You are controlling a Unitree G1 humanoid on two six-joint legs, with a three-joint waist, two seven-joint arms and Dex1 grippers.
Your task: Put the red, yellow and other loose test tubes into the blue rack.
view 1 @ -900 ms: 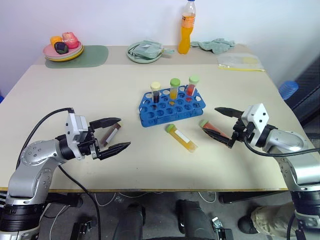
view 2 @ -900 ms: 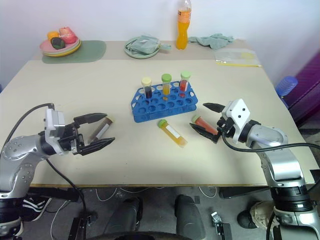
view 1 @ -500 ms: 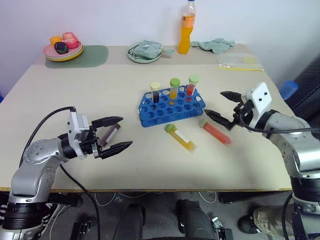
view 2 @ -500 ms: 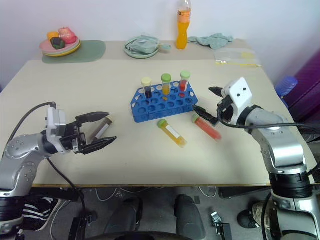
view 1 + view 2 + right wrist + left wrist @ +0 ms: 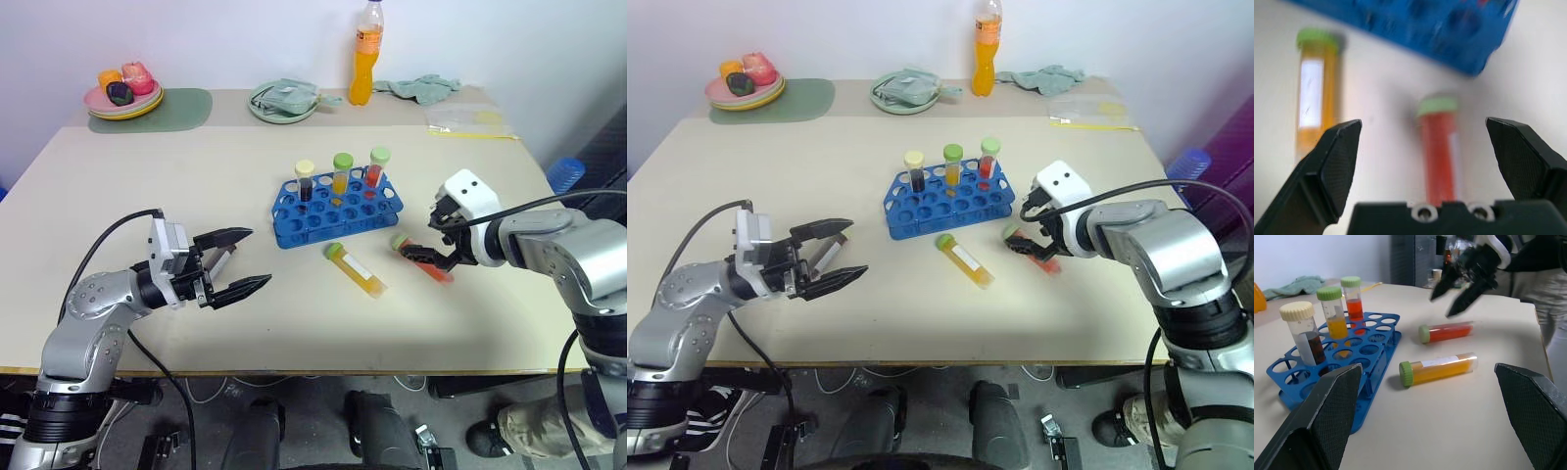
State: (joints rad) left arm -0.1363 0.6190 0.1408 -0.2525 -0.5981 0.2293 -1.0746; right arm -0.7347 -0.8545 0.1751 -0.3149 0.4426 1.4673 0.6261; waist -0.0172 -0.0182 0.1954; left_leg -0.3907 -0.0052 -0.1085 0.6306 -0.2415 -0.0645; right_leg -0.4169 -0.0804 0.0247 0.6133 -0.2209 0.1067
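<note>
Test tubes are lying loose on the table (image 5: 294, 323) just in front of the blue rack (image 5: 336, 208), which is sitting near the table's middle and is carrying three upright tubes along its far row: a cream-capped one with dark liquid (image 5: 305, 180), a green-capped one with yellow liquid (image 5: 341, 173) and a green-capped one with red liquid (image 5: 376, 167). At about 6 o'clock from the rack the yellow tube (image 5: 355, 270) with the white label is lying flat, green cap pointing toward the rack. At about 4 o'clock the red tube (image 5: 421, 259) is lying flat as well, and the right gripper (image 5: 437, 245) is tilting down over it with its fingers spread wide on either side, not yet closing on it. At about 8 o'clock from the rack the left gripper (image 5: 240, 259) is pointing level with its fingers standing wide apart; the brownish tube (image 5: 223, 260) is lying on the table lower down, clear of them. At the far edge an orange drink bottle (image 5: 365, 41) is standing upright, and a stack of plates (image 5: 122, 102) is holding fruit at the far left corner.
</note>
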